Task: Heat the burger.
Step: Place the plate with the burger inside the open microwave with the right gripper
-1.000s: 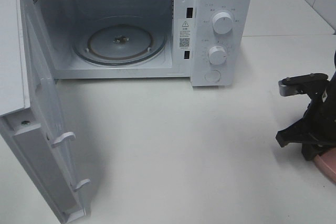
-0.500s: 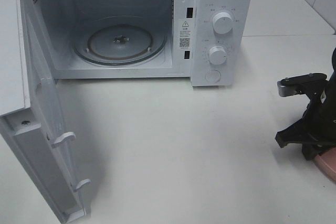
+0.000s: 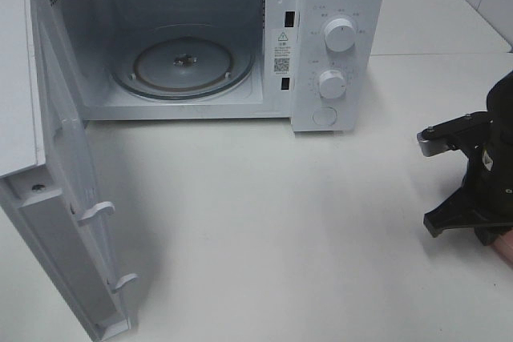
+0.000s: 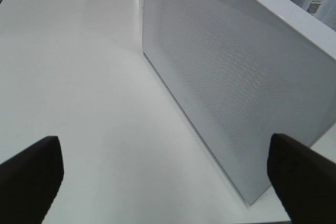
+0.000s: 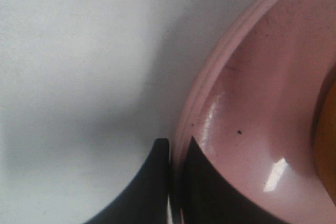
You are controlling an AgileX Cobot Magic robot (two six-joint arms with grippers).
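Right gripper (image 5: pixel 177 153) clamps the pink plate (image 5: pixel 247 93) by its rim, near right; left gripper (image 4: pixel 165 174) spread wide, empty

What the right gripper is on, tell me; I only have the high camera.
Observer: The right gripper is shut on the rim of the pink plate, one finger inside, one outside.
Operator: Confirm the burger is on it.
Observer: A golden-brown edge, probably the burger, shows on the plate, mostly out of frame.
Operator: Report the left gripper.
Observer: The left gripper is open, empty, facing the outside of the microwave door.
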